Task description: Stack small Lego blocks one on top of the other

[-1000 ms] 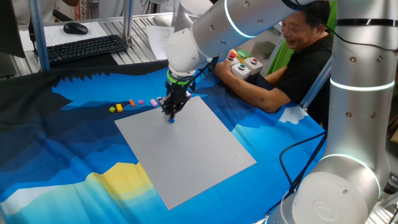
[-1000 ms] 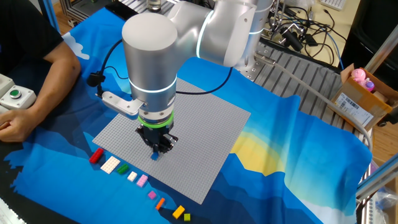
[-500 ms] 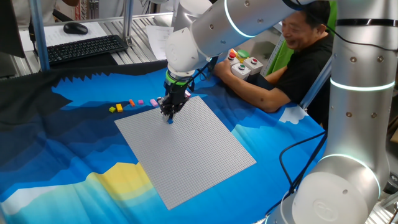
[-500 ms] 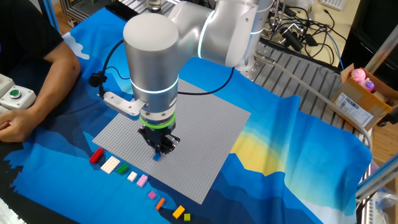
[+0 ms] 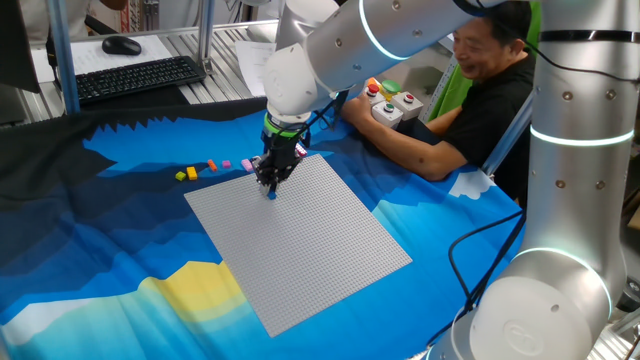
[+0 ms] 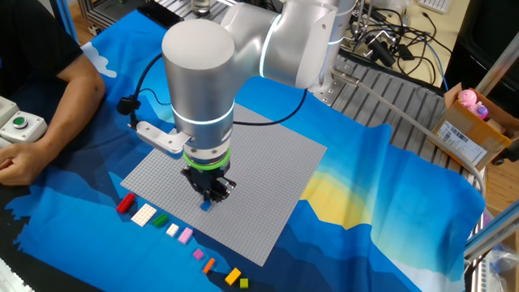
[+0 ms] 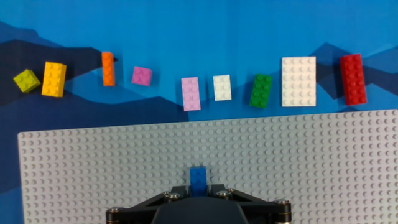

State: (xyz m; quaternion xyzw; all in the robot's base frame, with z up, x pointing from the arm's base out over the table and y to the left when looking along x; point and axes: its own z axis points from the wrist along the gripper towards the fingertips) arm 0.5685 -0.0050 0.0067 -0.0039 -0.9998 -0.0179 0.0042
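My gripper (image 7: 198, 190) is shut on a small blue brick (image 7: 198, 179) and holds it upright at the grey baseplate (image 7: 311, 162), near the edge that faces the loose bricks. It also shows in one fixed view (image 5: 270, 186) and the other fixed view (image 6: 208, 197). Beyond the plate a row of bricks lies on the blue cloth: lime (image 7: 26, 81), yellow (image 7: 54, 79), orange (image 7: 108, 68), magenta (image 7: 142, 76), pale pink (image 7: 190, 93), small white (image 7: 222, 87), green (image 7: 261, 91), large white (image 7: 298, 81), red (image 7: 352, 79). I cannot tell whether the blue brick touches the studs.
A person's forearm (image 5: 420, 150) rests at the cloth's far side beside grey button boxes (image 5: 390, 103). Another button box (image 6: 16, 126) and a hand show in the other fixed view. A keyboard (image 5: 135, 75) and a cardboard box (image 6: 470, 122) lie off the cloth.
My gripper has shifted slightly along the plate edge near the row of bricks, with the blue brick still in it. The loose bricks have not moved.
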